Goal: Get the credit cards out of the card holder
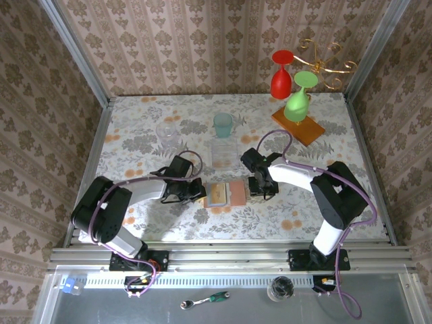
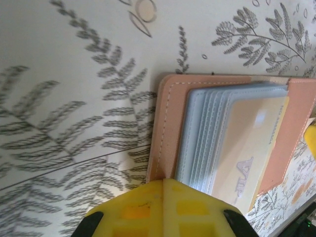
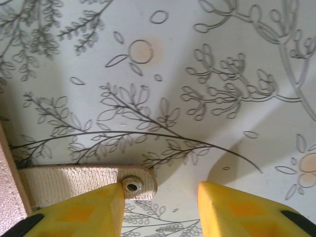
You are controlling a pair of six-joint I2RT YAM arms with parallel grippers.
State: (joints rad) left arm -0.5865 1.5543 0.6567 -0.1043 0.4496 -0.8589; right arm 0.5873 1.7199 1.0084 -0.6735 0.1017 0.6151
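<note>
Floral table (image 1: pixel 135 135): card holder (image 1: pixel 226 194) lies open between both arms. Orange-gold card (image 2: pixel 247 148) sits in its pocket; none seen extracted, removal outstanding. Left gripper (image 2: pixel 163 185) closed at holder's edge. Right gripper (image 3: pixel 160 197) parted, empty, beside snap strap (image 3: pixel 74 180).

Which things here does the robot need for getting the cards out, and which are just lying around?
Needed: open salmon-pink leather card holder; pale gold plastic card in its grey pockets.
Lying about: teal translucent cup; clear drinking glass; red goblet; green goblet; orange-brown wooden slab.
</note>
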